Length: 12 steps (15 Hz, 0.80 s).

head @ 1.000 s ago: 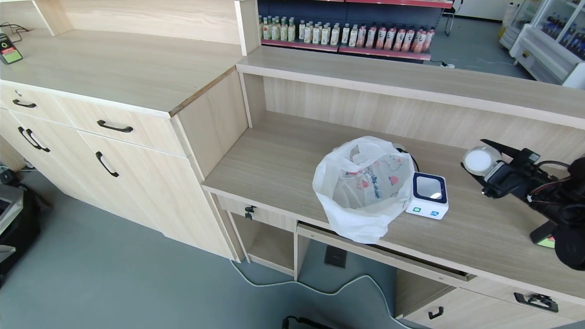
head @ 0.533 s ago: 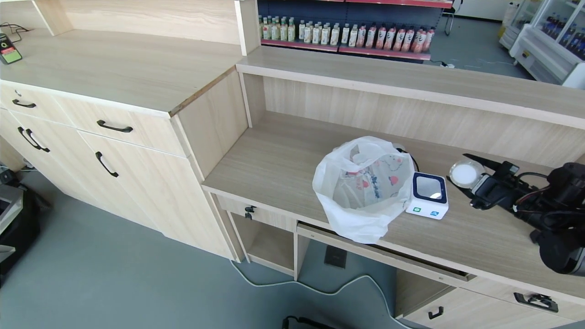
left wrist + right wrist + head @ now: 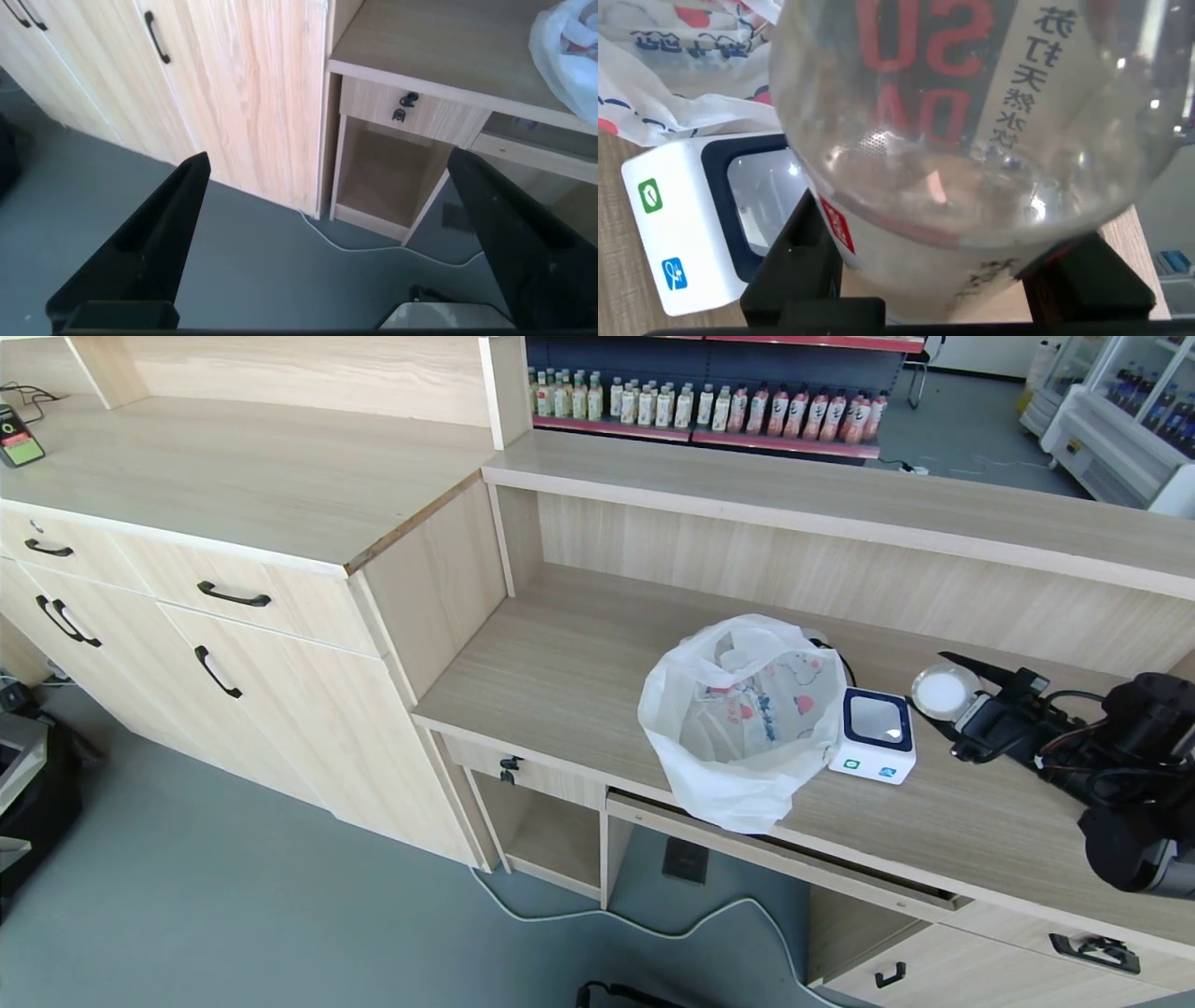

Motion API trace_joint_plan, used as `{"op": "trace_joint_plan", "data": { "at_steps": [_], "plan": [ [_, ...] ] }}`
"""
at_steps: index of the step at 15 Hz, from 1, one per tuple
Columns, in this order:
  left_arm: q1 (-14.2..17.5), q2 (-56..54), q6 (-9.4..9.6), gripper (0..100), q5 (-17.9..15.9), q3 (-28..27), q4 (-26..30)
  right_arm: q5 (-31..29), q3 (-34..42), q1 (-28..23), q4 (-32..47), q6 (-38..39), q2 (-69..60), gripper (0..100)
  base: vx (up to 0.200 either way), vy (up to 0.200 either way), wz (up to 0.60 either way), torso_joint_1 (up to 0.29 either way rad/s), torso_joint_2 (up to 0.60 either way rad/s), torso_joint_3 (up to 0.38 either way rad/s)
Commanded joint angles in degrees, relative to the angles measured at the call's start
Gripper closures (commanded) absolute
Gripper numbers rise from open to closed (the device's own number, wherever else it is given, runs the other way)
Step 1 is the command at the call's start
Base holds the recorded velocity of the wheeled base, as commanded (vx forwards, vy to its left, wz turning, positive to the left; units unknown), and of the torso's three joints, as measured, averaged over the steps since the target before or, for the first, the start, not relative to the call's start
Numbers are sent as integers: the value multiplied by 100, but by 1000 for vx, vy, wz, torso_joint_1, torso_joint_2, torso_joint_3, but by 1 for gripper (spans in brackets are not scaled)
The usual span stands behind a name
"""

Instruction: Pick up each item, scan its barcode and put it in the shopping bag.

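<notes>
The left gripper (image 3: 327,161) hangs over the grey floor (image 3: 234,271), in front of the light wood cabinet with black bar handles (image 3: 233,616). Its black fingers (image 3: 154,238) are spread wide and hold nothing.

The light wood-grain bench (image 3: 579,663) lies to the right of the cabinet, one level lower. The white translucent plastic shopping bag with red and blue print (image 3: 742,719) stands on the bench near its front edge, mouth open upward. Printed packaging is visible inside the bag; the items cannot be identified.

The white box-shaped barcode scanner with a dark-framed glass window (image 3: 875,735) sits on the bench against the right side of the bag, window facing up.

The right gripper (image 3: 950,695) is positioned over the bench, just right of the scanner. Its black fingers (image 3: 799,271) pinch the clear plastic bottle with red lettering (image 3: 971,140) from both sides. The bottle is held roughly upright, round end facing up, apart from the scanner. In the right wrist view, the scanner window and the bag lie beyond the bottle.
</notes>
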State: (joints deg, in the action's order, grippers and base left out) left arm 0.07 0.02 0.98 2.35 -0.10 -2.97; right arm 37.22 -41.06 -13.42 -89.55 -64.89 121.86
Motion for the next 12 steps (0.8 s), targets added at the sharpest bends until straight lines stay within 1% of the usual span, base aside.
{"op": "trace_joint_plan", "data": {
  "at_steps": [1, 3, 9, 12],
  "plan": [
    [1, -2, -1, 0, 11, 1, -1, -4, -87, 50, -18, 47, 128, 100, 0, 0, 0, 0, 0, 0],
    [1, -2, -1, 0, 2, 1, -1, -4, -104, 68, -45, 55, 198, 100, 0, 0, 0, 0, 0, 0],
    [1, -2, -1, 0, 2, 1, -1, 5, -544, 402, -45, 179, 506, 100, 0, 0, 0, 0, 0, 0],
    [1, -2, -1, 0, 11, 1, -1, 5, -649, 516, -45, 187, 602, 100, 0, 0, 0, 0, 0, 0]
  ]
}}
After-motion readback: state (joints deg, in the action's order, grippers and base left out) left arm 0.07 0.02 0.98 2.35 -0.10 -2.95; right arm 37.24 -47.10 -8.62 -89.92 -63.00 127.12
